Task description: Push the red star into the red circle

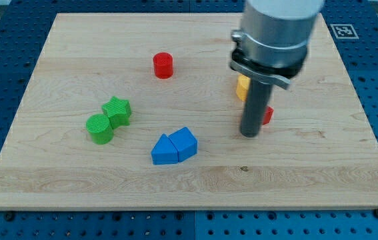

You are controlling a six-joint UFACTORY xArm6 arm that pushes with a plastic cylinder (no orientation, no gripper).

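Note:
The red circle point(163, 65) is a short red cylinder near the board's upper middle. The red star point(267, 115) is mostly hidden behind my rod; only a small red edge shows at the rod's right side. My tip point(250, 134) rests on the board, touching or very close to the star's left side. The star lies far to the right of and below the red circle. A yellow block point(243, 87) shows partly behind the rod, just above the star.
A green star point(118, 110) and a green cylinder point(99, 129) sit together at the left. Two blue blocks point(175, 146) touch each other at lower middle. The wooden board point(62, 180) lies on a blue perforated table.

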